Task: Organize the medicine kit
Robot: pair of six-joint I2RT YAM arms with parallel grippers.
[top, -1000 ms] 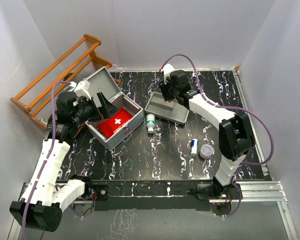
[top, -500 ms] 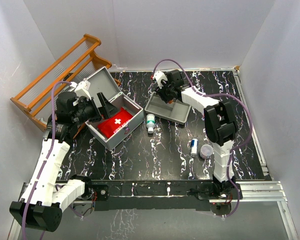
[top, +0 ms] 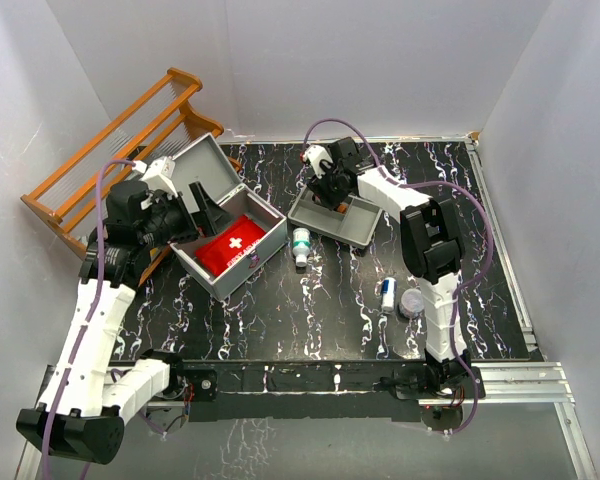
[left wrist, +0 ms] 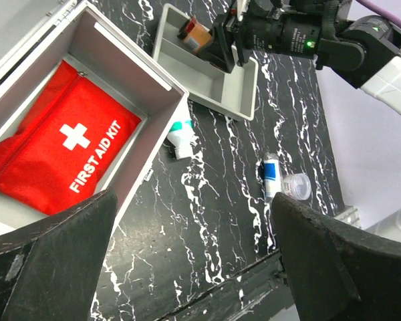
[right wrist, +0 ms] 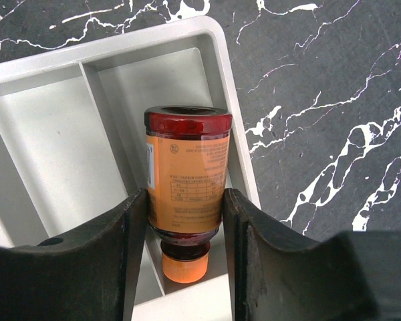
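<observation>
The large grey metal medicine kit [top: 252, 262], lid raised, sits on the left of the black marbled tabletop [top: 310, 310] with its long axis running near-left to far-right, below the left gripper [left wrist: 190, 200], whose jaws are spread wide, and well apart from the right gripper [right wrist: 185, 200], whose jaws flank an orange bottle [right wrist: 187, 180], grip undeterminable.

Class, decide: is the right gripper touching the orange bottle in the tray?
Cannot tell. In the right wrist view the right gripper flanks the orange bottle closely on both sides; neither gap nor contact shows plainly.

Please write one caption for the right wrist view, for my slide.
Right gripper straddling an orange-labelled bottle lying in the narrow compartment of the grey tray.
</observation>
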